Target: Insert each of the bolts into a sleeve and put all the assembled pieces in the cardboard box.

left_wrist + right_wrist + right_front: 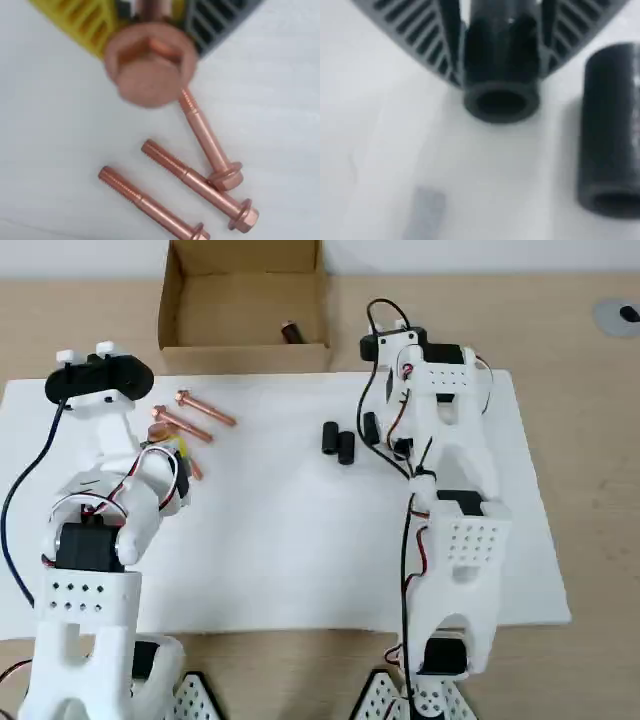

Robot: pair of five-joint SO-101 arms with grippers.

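Note:
My left gripper (150,17), one finger yellow and one black, is shut on a copper bolt (150,65) whose hex head faces the camera. Three more copper bolts (210,145) lie loose on the white sheet just under it, seen in the high view as bolts (205,408) beside the left gripper (165,445). My right gripper (501,45) is shut on a black sleeve (501,75), open end down, just above the sheet. Another sleeve (610,130) lies next to it. In the high view three loose sleeves (338,442) lie just left of the right gripper (372,428).
The cardboard box (243,358) stands open at the back edge of the white sheet (280,540), between the two arms, with one dark piece (290,332) inside. A grey disc (617,315) sits on the wooden table at the far right.

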